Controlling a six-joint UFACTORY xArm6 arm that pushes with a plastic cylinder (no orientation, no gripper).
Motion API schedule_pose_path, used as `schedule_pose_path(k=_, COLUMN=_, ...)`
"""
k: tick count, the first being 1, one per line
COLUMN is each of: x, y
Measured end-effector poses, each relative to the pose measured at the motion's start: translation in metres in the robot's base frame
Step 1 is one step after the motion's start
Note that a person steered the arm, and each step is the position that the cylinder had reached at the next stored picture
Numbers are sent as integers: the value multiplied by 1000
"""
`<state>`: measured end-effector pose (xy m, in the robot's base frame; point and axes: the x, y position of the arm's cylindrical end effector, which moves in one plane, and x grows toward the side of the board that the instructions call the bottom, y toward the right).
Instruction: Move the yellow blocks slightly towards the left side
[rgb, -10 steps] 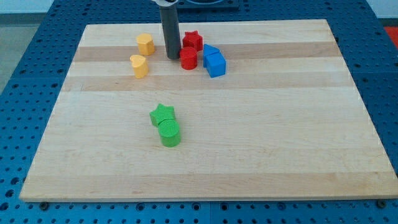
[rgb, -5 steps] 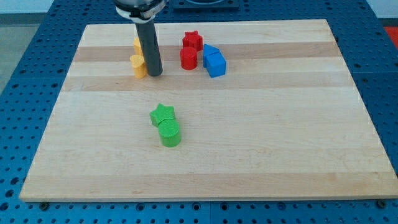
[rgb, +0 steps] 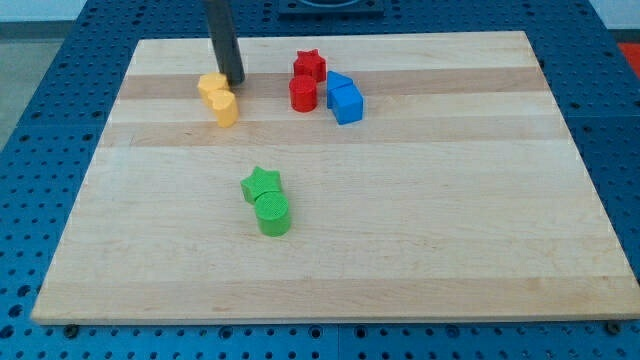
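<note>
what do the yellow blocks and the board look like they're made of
The two yellow blocks look like matte moulded or printed plastic: flat uniform colour, no grain, no shine. The board looks like pale wood, lightly finished: lengthwise grain and glued strips in differing tones show. Neither is certain from the look alone.

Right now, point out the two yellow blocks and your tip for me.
upper yellow block (rgb: 211, 86), camera view, on its top face.
lower yellow block (rgb: 226, 106), camera view, on its top face.
my tip (rgb: 233, 79), camera view, at the rod's very end, just right of the upper yellow block.
</note>
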<state>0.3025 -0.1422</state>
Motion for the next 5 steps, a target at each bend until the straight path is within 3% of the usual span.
schedule_pose_path(k=3, x=8, y=23)
schedule_pose_path(k=5, x=95, y=90)
